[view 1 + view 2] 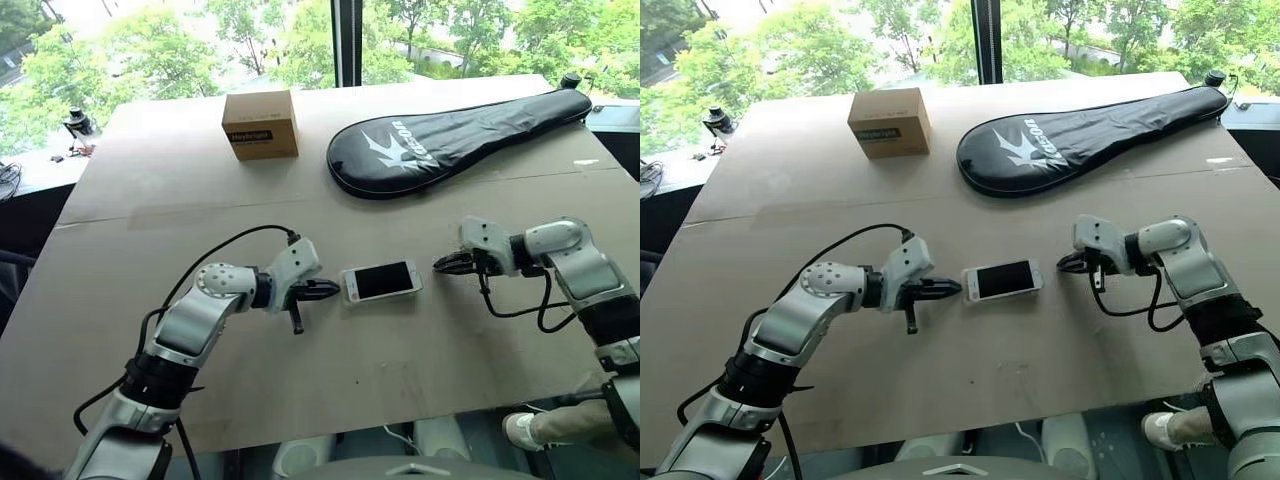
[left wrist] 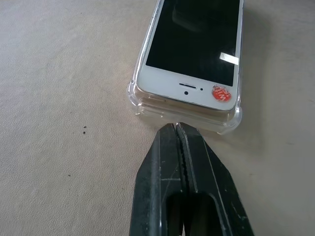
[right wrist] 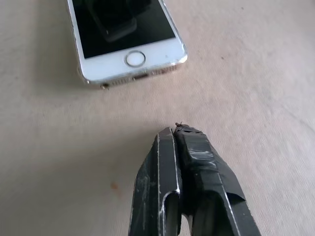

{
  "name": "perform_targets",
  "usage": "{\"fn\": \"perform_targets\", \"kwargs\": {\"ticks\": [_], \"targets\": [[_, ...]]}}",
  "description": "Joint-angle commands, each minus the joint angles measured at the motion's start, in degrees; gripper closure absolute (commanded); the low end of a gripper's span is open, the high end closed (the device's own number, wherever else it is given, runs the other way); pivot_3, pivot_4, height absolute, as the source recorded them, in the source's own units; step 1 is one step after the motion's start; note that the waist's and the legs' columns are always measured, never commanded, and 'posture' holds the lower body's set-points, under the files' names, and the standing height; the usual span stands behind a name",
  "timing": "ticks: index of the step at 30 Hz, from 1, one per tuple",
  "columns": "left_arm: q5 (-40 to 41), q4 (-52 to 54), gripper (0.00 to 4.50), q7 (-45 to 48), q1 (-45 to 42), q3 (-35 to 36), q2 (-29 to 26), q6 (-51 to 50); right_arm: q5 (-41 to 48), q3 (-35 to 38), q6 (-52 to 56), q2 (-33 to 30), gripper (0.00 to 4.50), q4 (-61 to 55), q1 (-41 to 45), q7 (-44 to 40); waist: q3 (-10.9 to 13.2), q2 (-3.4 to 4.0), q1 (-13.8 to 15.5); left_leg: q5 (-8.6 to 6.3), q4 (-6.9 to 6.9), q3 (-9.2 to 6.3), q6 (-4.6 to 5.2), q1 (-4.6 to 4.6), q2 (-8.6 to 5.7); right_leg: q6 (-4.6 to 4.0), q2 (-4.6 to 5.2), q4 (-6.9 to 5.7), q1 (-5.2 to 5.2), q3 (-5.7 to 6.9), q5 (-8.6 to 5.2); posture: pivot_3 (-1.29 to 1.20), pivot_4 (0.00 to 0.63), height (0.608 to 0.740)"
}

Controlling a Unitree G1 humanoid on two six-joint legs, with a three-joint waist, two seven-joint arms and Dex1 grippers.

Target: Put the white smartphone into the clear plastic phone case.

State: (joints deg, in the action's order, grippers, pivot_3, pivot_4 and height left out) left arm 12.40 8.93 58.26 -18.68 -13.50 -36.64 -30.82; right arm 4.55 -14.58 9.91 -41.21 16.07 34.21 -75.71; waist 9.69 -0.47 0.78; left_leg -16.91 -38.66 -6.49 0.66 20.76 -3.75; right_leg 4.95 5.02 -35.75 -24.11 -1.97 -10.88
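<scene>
on the desk (image 1: 200, 180), in the head view, the white smartphone (image 1: 381, 281) lies screen up between the left hand (image 1: 330, 290) and right hand (image 1: 445, 264). left wrist view: phone only partly in the clear plastic phone case (image 2: 231, 120), fingers pressed together at its rim. right wrist view: fingers pressed together, apart from the phone.

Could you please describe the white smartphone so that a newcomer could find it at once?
On the cardboard-covered table, look back from the front edge, between the two grippers. The white smartphone lies flat, screen up, partly in a clear plastic phone case, far smaller than the black racket cover behind.
</scene>
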Motion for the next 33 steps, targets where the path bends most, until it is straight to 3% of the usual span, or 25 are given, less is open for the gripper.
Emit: {"fn": "perform_targets", "kwargs": {"ticks": [1, 33], "targets": [[-0.4, 0.2, 4.50, -0.2, 0.2, -2.0, 1.1, 0.1, 3.0, 1.9, 3.5, 0.0, 4.49, -5.3, 0.3, -0.7, 0.0, 0.00, 0.0, 0.00, 0.00, -0.03, 0.00, 0.00, 0.01, 0.00, 0.00, 0.00, 0.00, 0.00, 0.00, 0.00, 0.150, 0.740], [-1.0, 0.7, 4.50, -0.8, 0.6, -1.0, 1.9, -0.4, 3.1, -3.1, 7.5, 3.2, 4.49, -10.7, 0.8, -1.4, 0.0, 0.00, 0.1, 0.00, 0.00, -0.24, 0.00, 0.02, 0.00, 0.01, 0.03, 0.03, 0.04, 0.14, 0.00, 0.00, 0.150, 0.740]]}}
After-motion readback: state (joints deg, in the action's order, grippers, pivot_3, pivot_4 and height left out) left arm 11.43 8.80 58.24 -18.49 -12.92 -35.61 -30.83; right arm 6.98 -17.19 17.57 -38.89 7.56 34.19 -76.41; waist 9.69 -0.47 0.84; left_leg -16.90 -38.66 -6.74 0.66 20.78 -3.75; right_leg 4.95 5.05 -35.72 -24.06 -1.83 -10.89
